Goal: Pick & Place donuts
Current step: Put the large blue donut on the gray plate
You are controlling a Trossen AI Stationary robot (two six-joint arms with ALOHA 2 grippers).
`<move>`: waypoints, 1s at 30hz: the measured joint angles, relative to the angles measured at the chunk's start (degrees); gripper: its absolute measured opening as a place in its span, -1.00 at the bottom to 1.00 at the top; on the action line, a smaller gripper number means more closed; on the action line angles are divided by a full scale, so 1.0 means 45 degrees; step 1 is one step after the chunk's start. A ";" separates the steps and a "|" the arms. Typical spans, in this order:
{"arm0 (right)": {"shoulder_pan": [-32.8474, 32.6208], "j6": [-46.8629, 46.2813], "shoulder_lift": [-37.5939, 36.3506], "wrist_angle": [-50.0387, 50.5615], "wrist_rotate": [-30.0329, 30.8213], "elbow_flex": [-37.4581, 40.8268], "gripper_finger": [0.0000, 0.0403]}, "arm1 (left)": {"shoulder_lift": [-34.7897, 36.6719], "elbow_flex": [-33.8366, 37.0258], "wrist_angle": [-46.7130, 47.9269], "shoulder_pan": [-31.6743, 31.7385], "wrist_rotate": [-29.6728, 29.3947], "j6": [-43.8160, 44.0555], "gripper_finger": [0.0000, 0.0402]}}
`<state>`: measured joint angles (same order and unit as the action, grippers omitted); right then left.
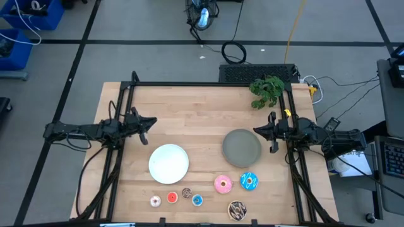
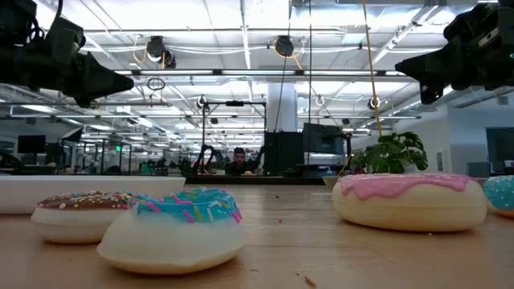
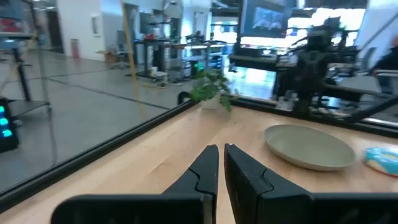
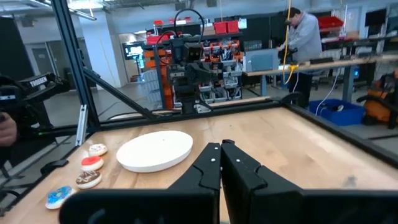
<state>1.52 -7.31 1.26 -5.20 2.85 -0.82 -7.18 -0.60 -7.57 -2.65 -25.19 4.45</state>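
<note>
Seven toy donuts lie flat along the table's near edge. The larger ones are pink, blue sprinkled and dark brown sprinkled. The tiny ones are pale pink, red, brown and blue. My left gripper hovers shut above the table's left side, beyond the white plate. My right gripper hovers shut above the far right rim of the grey plate. The wrist views show the left gripper and right gripper with their fingers together, holding nothing.
A small green plant stands at the table's far right corner. Black frame rails run along the left, right and far edges. Bare wood shows between the two arms and beyond the plates. A person stands in the room beyond the table.
</note>
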 joint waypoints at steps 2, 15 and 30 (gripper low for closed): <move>0.0000 -0.0191 0.0000 0.0010 0.0000 0.0000 -1.00 | 0.0000 0.0000 -0.0011 -0.0002 0.0246 -0.0005 -0.85; -0.0019 0.0126 0.0005 -0.0815 -0.0039 -0.0005 -1.00 | -0.0022 0.0000 -0.0962 0.0107 -0.0654 -0.1164 -0.85; -0.1859 -0.0571 0.5609 0.6826 0.1621 -0.7904 -1.00 | -0.0024 0.0000 -0.0128 0.0085 -0.0694 -0.4513 -0.85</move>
<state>-6.85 -9.88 26.50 25.52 10.15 -36.39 -7.29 -0.60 -8.14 -2.26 -28.31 -15.86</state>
